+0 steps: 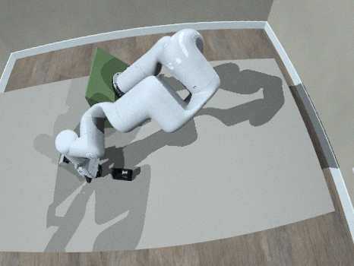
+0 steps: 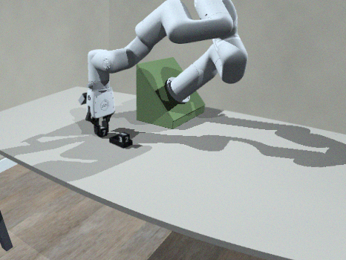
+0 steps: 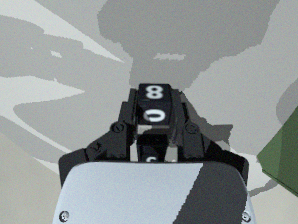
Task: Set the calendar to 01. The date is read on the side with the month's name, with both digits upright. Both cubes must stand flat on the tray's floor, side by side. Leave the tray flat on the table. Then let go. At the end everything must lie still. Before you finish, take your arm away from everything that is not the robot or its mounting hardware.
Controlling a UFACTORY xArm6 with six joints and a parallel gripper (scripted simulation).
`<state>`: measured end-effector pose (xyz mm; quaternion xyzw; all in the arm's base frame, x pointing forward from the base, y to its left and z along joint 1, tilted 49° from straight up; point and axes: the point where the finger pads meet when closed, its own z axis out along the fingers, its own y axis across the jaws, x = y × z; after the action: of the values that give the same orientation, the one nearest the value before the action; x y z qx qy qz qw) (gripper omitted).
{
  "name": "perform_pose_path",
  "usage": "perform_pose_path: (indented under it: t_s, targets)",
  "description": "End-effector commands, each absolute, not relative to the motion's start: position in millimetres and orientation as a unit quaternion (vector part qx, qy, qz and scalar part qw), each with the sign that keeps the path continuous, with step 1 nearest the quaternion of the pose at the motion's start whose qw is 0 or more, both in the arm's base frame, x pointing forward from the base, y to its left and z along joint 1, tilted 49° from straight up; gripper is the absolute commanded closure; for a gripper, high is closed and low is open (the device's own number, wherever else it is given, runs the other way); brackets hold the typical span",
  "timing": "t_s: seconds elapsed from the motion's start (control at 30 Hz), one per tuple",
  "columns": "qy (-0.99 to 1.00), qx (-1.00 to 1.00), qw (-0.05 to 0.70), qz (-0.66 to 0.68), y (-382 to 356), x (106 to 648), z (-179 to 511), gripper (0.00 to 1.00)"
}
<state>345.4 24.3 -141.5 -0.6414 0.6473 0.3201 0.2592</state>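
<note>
The grabber (image 1: 94, 177) (image 2: 101, 128) (image 3: 155, 107) is shut on a black cube (image 2: 102, 131) (image 3: 154, 104) w/ 8 & 0 showing in the wrist pic. The tray (image 1: 117, 174) (image 2: 116, 140) is on the table (image 1: 228, 171) (image 2: 223, 178) nearby, w/ the other cube (image 1: 124, 173) (image 2: 126, 138) in it.

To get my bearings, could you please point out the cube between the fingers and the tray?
Cube (image 3: 154, 104): wrist view, edge between two numbered faces.
Tray (image 1: 116, 174) (image 2: 116, 140): top and exterior views, its dark body.

White 8 and 0 on the black cube (image 2: 102, 131) (image 3: 154, 104) in the tool (image 2: 101, 128) (image 3: 153, 100).
</note>
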Motion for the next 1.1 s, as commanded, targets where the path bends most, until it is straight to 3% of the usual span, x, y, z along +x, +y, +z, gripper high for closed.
perform_pose_path:
  t_s: [0.0,0.57,1.07]
  targets:
    - [0.648,-0.642,0.260,0.318,19,347,-137,0.73]
    - [0.648,-0.642,0.260,0.318,-48,354,-78,0.73]
    - [0.648,-0.641,0.259,0.318,-41,357,-59,0.73]
